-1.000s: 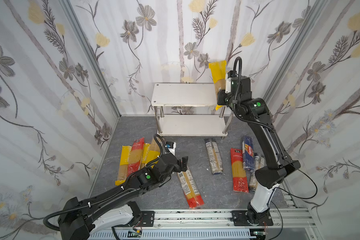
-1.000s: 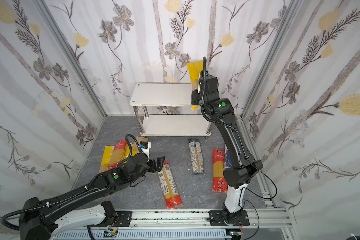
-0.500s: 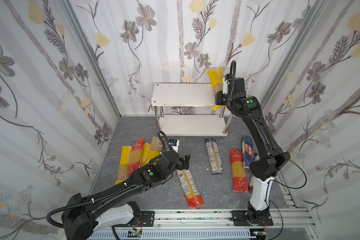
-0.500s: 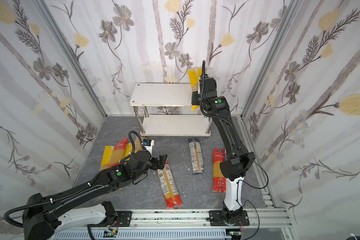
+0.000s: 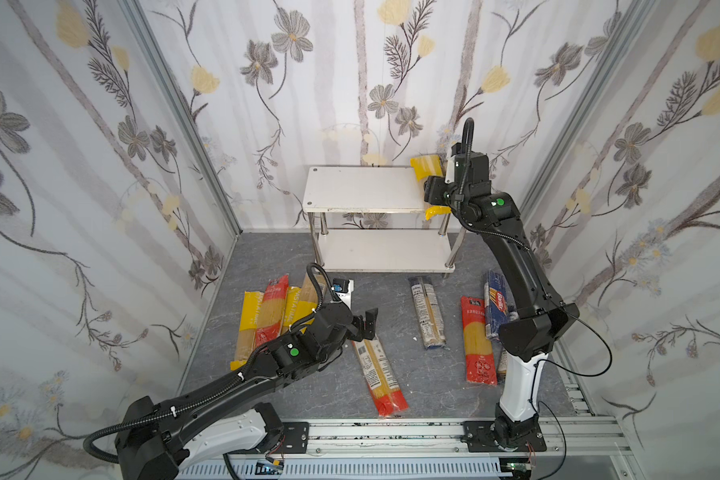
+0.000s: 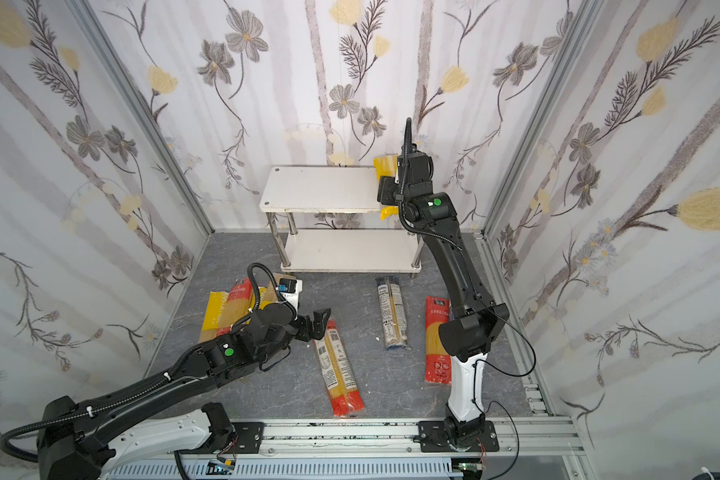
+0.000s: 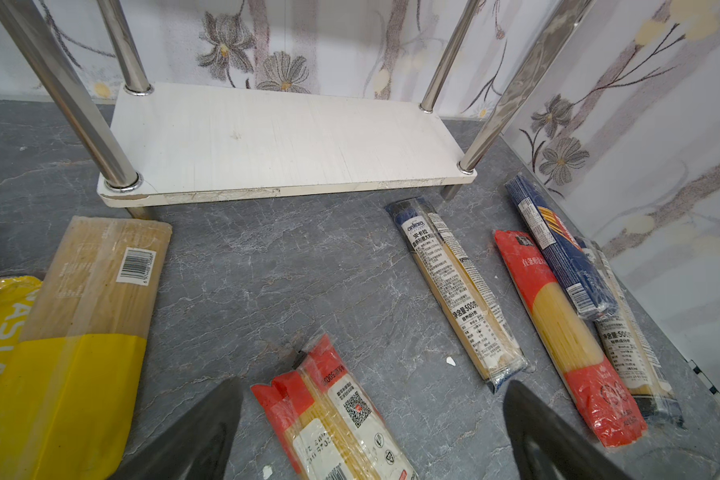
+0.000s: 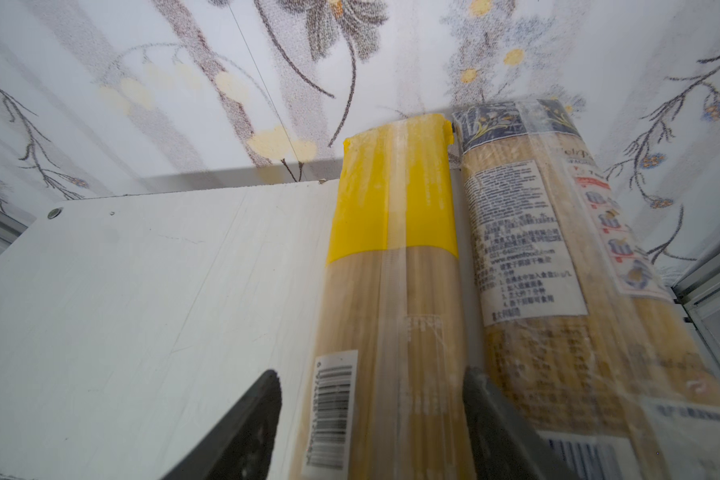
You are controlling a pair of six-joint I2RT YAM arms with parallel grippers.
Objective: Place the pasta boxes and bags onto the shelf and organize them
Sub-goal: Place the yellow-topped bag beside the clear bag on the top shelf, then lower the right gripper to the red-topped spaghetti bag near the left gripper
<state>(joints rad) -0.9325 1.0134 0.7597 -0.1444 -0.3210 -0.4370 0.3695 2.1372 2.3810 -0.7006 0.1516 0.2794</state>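
Note:
The shelf (image 5: 362,189) (image 6: 321,189) stands at the back wall. On the right end of its top board (image 8: 142,291) a yellow-ended pasta bag (image 8: 391,249) (image 5: 426,166) lies flat beside a dark-blue-ended bag (image 8: 528,249). My right gripper (image 8: 371,374) (image 5: 433,193) straddles the yellow-ended bag, open, with a gap at one finger. My left gripper (image 7: 375,384) (image 5: 364,328) hovers open well above the far end of a red-ended bag (image 7: 333,415) (image 5: 377,370) on the floor, nothing between its fingers. The shelf's lower board (image 7: 267,141) is bare.
On the grey floor lie a dark-ended bag (image 5: 427,311), a red bag (image 5: 476,336) and a blue Barilla box (image 5: 497,303) by the right arm's base. Several yellow and red packs (image 5: 262,316) are stacked at the left. Walls close in on three sides.
The right arm brought the yellow-ended bag down flat onto the top board and its jaws opened off it. The left gripper shifted slightly over the red-ended bag.

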